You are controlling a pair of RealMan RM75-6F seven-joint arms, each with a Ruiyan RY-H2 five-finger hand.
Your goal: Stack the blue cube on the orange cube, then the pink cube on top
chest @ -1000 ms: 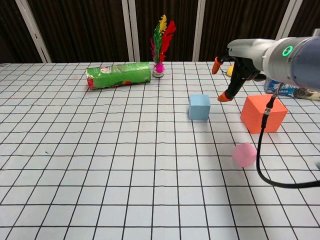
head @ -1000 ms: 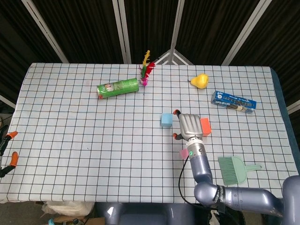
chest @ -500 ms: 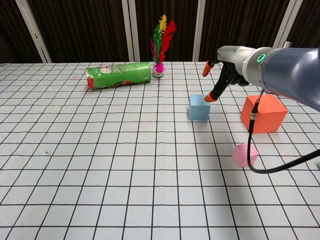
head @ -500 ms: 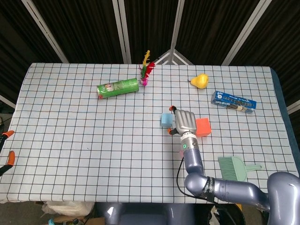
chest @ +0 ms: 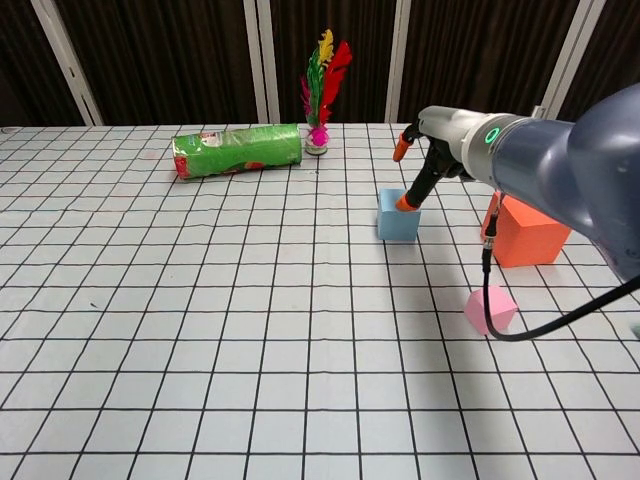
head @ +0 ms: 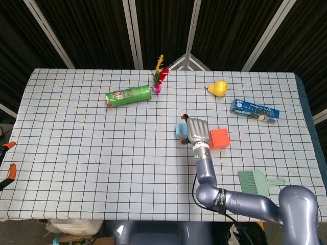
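Shifted leftward from beside the orange foam cube point(chest: 527, 237) to just over the light-blue foam cube point(chest: 398, 216): right hand point(head: 196, 131), fingers apart, gripping nothing. Nothing stacked yet; pink cube point(chest: 491, 309) lying apart nearer the front. Left hand open and empty.

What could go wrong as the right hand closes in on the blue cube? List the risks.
1. The right hand is open with a fingertip at the top edge of the small blue cube; it might push the cube rather than grasp it.
2. The orange cube sits close beside the arm, so a swing could knock it.
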